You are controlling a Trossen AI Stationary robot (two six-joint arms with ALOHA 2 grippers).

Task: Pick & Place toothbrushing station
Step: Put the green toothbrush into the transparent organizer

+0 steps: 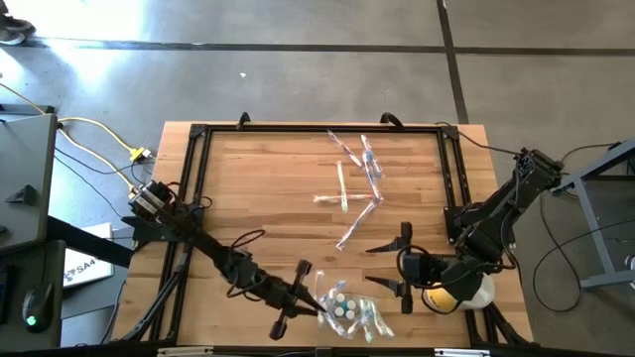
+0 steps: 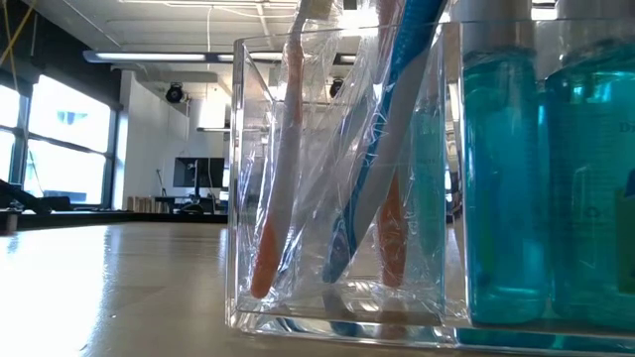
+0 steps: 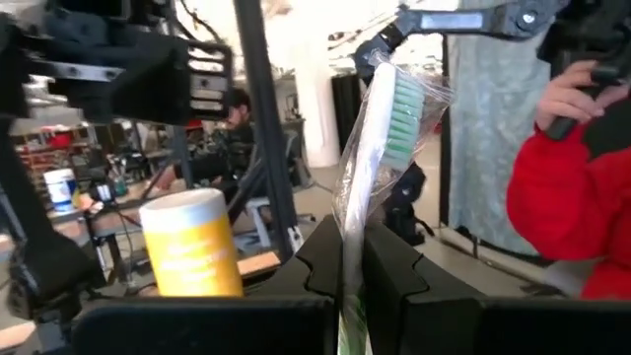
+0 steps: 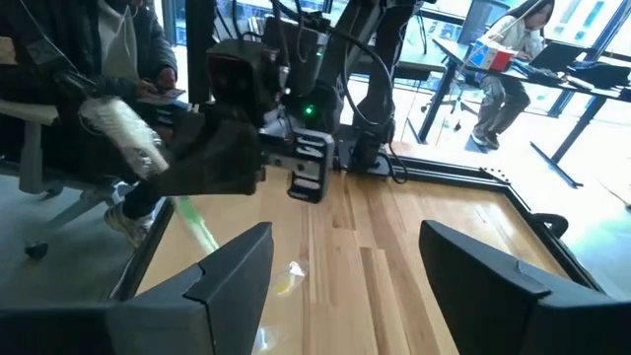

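My left gripper (image 1: 316,302) is near the table's front edge, just left of a clear organiser (image 1: 347,309). It is shut on a wrapped toothbrush (image 3: 380,128) with green bristles. The organiser (image 2: 337,198) holds several wrapped toothbrushes (image 2: 382,159) standing on end in one compartment, with blue bottles (image 2: 546,188) beside them. My right gripper (image 1: 389,268) hovers open just right of the organiser with nothing between its fingers (image 4: 237,266). In the right wrist view the held brush shows a pale head (image 4: 123,133) and a green handle (image 4: 197,229). My left gripper pinches the wrapped toothbrush between its two fingers, part-way along the handle (image 3: 351,258) below the head. The fingers lie across the brush. The head end sticks up past the fingers and the green handle end (image 4: 197,229) hangs below them, clear of the table.
Several loose wrapped toothbrushes (image 1: 357,183) lie at the middle of the table toward the far edge. A yellow and white cup (image 1: 458,296) sits at the front right under my right arm. A black frame (image 1: 198,134) rims the table. A person in a red sleeve (image 3: 562,187) is beyond the table.
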